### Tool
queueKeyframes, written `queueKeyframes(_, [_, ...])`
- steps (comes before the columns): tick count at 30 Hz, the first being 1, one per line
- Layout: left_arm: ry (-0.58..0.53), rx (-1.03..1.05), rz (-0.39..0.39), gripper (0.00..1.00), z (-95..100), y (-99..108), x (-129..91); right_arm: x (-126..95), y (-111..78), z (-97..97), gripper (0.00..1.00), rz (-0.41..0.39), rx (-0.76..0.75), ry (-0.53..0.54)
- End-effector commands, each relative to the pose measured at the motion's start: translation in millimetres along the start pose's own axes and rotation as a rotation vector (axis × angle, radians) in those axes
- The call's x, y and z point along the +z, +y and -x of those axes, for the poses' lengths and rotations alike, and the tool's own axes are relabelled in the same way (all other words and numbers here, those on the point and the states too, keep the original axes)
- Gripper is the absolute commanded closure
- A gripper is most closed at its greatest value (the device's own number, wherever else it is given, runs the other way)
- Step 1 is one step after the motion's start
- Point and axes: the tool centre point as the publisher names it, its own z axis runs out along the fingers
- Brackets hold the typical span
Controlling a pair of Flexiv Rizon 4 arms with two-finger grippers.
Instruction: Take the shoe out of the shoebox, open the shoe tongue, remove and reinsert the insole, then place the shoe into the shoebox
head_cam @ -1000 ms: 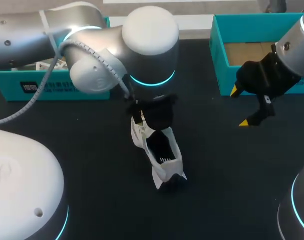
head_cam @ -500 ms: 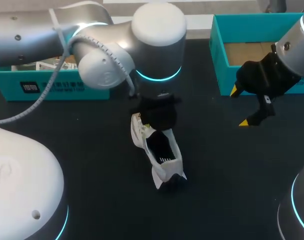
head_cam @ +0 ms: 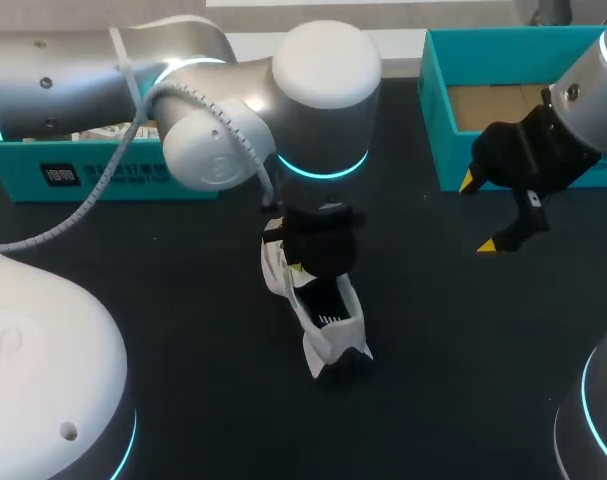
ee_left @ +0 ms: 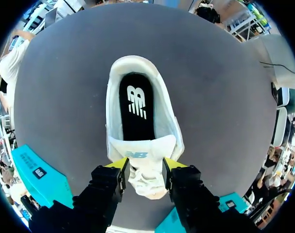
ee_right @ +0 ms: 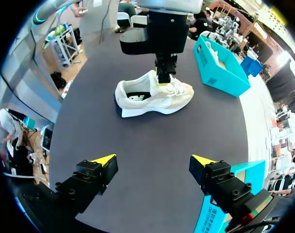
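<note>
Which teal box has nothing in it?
The right-hand box, by the right gripper: bare brown floor. The left-hand box holds white paper.

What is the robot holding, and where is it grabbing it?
The left tool pinches the white sneaker by its tongue; the open right tool holds nothing.

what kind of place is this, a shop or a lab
Probably a robotics lab bench: two robot arms at a dark table, the left claw gripping a white shoe, with two teal shoeboxes at its far edge.
</note>
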Motion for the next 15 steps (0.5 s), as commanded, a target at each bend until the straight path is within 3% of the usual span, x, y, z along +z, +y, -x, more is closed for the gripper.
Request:
queueKeyframes(1, [-0.019, -0.002, 0.021, 0.54, 0.1, -6, -9, 1, 0.4, 0.5, 0.0, -0.003, 0.001, 0.0])
queueKeyframes(5, [-0.041, -0.017, 0.013, 0.52, 1.2, -12, -12, 1, 0.4, 0.5, 0.0, -0.003, 0.001, 0.0])
queueKeyframes(15, [-0.035, -0.097, -0.047, 0.52, -4.1, -30, 13, 1, 0.4, 0.5, 0.0, -0.003, 0.001, 0.0])
